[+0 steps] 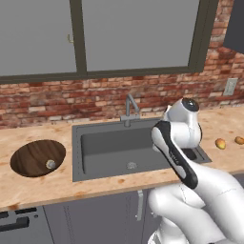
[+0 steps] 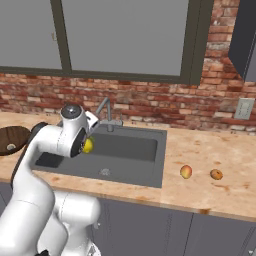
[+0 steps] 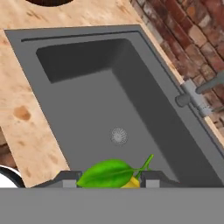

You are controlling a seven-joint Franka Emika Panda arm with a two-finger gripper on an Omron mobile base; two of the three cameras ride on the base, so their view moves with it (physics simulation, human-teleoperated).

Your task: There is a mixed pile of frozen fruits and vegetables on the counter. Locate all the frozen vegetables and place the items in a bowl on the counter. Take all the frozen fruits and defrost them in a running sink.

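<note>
The yellow fruit, its green leaf lying across the fingertips, sits clamped in the gripper above the sink. The bowl holds a pale vegetable. Two fruits lie on the surface. No writing is legible.

- From my left base camera I look forward and down from behind the arm, with the sink ahead and the wooden bowl far to the gripper's left.
- My right base camera faces the same sink from the other side, with the counter stretching to the gripper's right.
- My hand camera sits close above the basin, looking down along the fingers at the drain.
- All three views share the sink and the brick wall behind it.
</note>
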